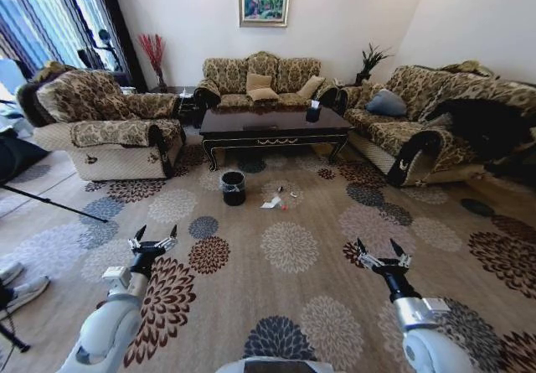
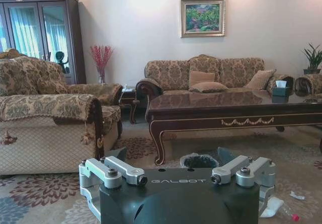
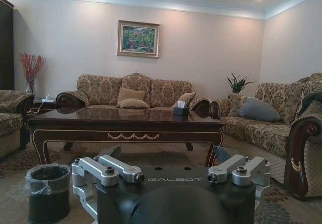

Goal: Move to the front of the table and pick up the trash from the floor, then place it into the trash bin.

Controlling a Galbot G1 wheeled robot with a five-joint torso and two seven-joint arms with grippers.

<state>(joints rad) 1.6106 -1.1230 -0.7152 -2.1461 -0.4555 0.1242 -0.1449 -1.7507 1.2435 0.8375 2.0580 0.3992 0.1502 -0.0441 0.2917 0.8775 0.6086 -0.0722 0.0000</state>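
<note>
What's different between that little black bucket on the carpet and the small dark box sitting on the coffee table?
The trash bin stands on the carpet in front of the table; the tissue box sits on the tabletop near its right end. The trash bin is round with a clear liner folded over its rim; the tissue box is squarish with white tissue poking out. The trash bin looks larger than the tissue box. Both are dark and upright.
</note>
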